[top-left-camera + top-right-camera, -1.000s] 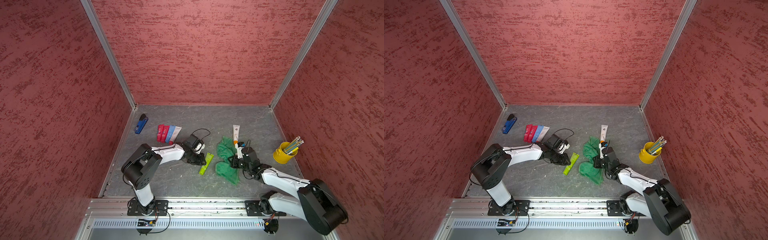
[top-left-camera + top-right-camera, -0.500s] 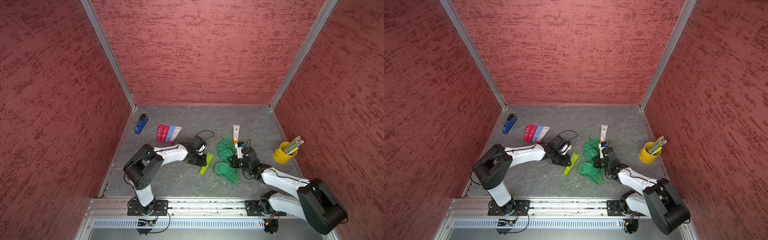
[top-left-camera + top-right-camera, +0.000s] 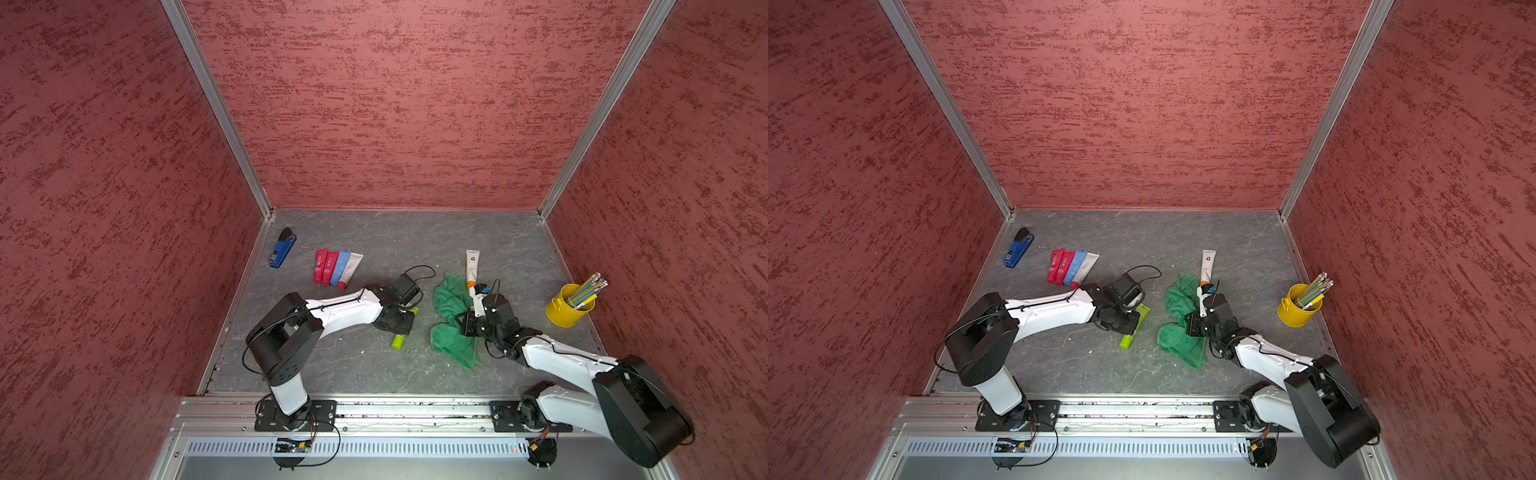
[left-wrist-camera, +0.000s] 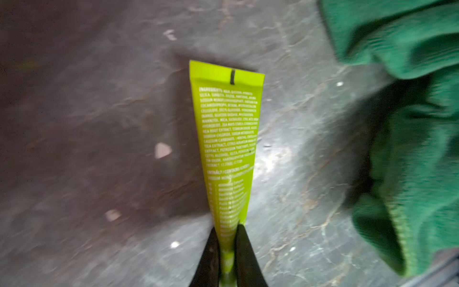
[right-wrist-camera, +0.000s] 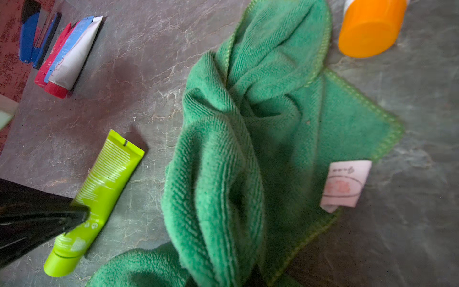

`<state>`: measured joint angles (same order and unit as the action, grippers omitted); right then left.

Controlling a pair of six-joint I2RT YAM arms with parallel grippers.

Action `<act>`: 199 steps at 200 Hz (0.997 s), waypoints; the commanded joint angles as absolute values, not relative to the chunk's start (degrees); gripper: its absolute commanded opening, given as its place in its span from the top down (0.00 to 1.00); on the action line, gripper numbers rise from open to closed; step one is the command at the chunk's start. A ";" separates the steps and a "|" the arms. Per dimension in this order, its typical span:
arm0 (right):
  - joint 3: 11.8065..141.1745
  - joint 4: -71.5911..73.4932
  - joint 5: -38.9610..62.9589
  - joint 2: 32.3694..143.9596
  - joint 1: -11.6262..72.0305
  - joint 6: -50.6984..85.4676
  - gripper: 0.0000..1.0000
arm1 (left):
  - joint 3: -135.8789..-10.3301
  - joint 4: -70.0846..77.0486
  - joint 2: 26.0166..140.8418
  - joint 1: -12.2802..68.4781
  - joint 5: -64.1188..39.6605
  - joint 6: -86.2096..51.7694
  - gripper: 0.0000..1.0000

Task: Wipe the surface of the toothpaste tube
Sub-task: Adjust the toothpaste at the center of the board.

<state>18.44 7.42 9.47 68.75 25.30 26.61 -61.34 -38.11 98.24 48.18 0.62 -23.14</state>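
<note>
Left gripper [image 4: 227,231] is clamping the lime-green toothpaste tube [image 4: 227,139] between its black fingers [image 4: 211,253]. It is gripping across the tube's narrow width close to the cap end, so the printed body and flat crimped tail are sticking out ahead of it. In both top views the tube is lying mid-floor on the grey table [image 3: 1183,241]. Its long axis is running from the cap, nearer the robot, away to the crimp, slanting toward the robot's right. Whether the tail is resting flat or being raised a touch is hard to tell from the blurred wrist view.

The green microfibre cloth [image 5: 223,161] is sitting to the right of the tube, near it but not touching. The wiping is therefore going to depend on closing that sideways gap between them. Right gripper [image 3: 463,326] is clenched and seemingly bunching the cloth, though its fingers are hiding in the folds.

The left arm is reaching low and forward, its wrist tipping down onto the tube. The right arm is crouching low with its forearm angling inward, and it is the nearer arm to the cloth.
</note>
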 commanded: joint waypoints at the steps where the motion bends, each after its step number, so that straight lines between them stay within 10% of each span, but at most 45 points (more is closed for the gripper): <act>1: 19.37 8.28 10.37 68.98 25.21 25.75 1.00 | -64.30 -51.12 96.42 48.82 17.58 -24.81 0.94; 119: 19.29 8.30 10.46 68.43 25.29 25.75 1.00 | -72.62 -59.24 114.96 56.65 45.05 -31.37 0.93; 199: 19.60 8.36 10.37 69.52 25.40 25.75 1.00 | -71.81 -56.90 110.05 63.12 41.95 -33.15 0.58</act>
